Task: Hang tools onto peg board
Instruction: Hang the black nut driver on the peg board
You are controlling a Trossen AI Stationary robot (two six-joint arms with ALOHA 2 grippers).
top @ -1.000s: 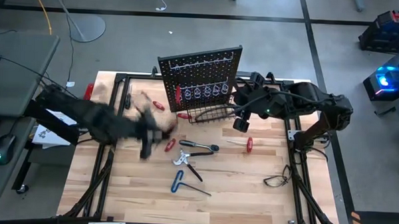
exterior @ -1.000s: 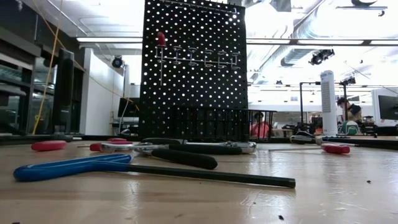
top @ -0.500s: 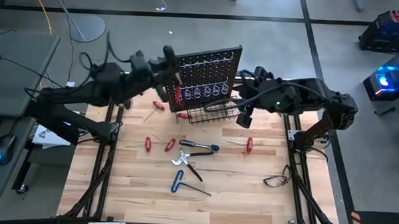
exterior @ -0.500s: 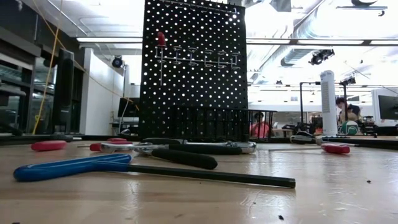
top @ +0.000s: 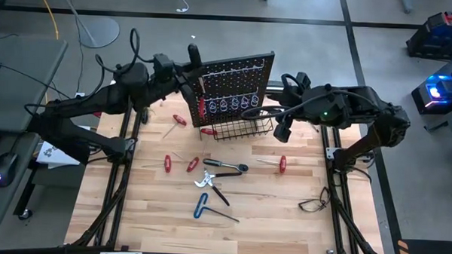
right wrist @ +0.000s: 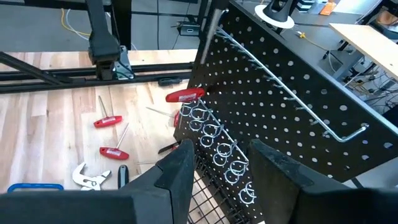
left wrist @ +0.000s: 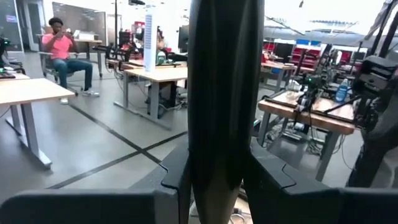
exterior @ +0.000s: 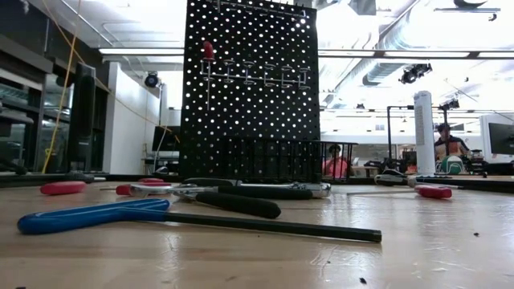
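Standing upright at the far edge of the desk, the peg board carries one red-handled screwdriver. The left gripper, at the board's upper left corner, clamps a black-handled tool. The right gripper hovers empty, partly open, beside the wire basket. Remaining tools lie on the desk.

A grey floor surrounds the wooden table, with desks and seated people beyond.

Slanting down on the peg board from overhead; level across the worktop toward it, close to the surface; both sharing the board's front.
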